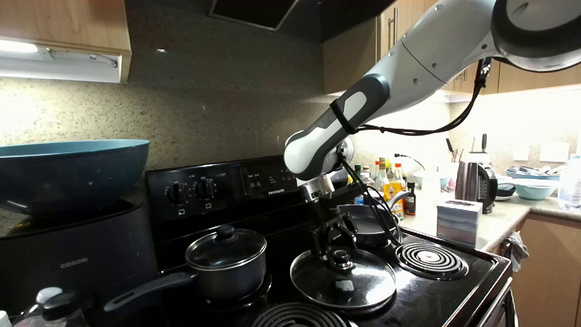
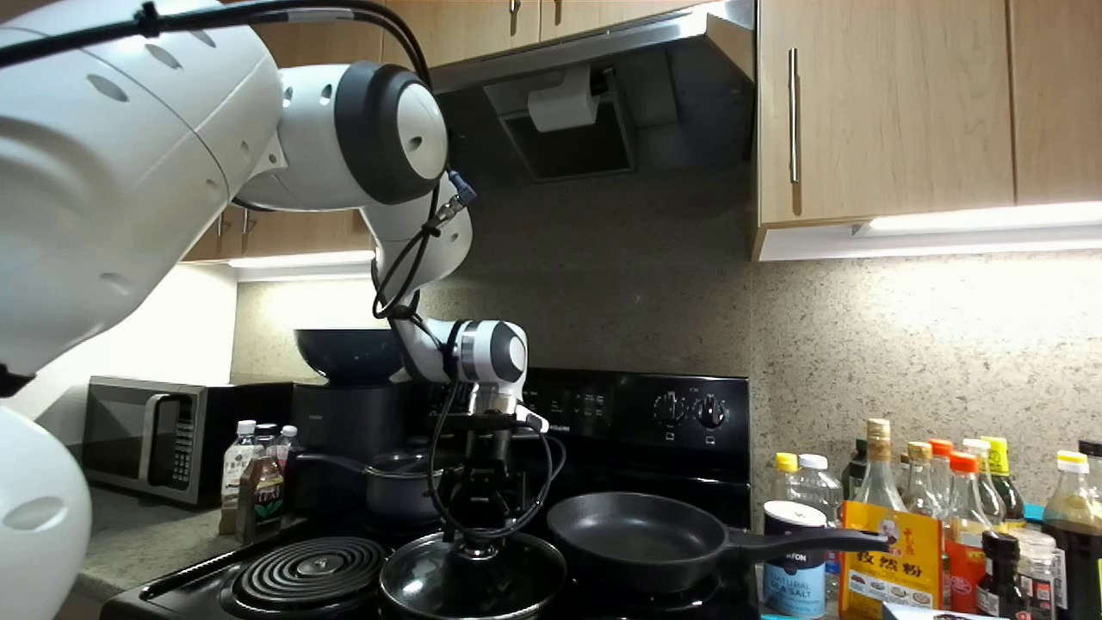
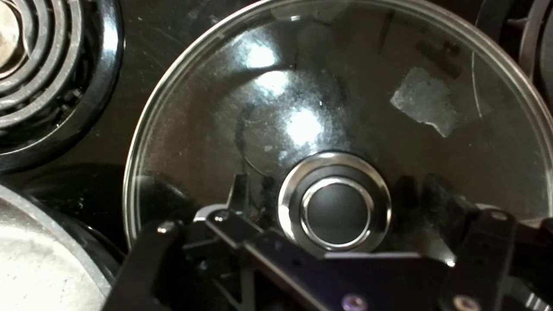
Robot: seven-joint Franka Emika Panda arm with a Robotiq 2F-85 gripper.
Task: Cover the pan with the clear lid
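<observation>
Dark tool (image 3: 339,203) over clear lid (image 3: 356,116), pan (image 3: 39,255) cut off (wrist view).

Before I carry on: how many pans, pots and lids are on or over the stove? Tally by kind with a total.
Frying pans: 1, the black pan, uncovered
Saucepans: 1, the deeper grey saucepan
Glass lids: 2, the large clear lid and the smaller lid on the saucepan
Total: 4
</observation>
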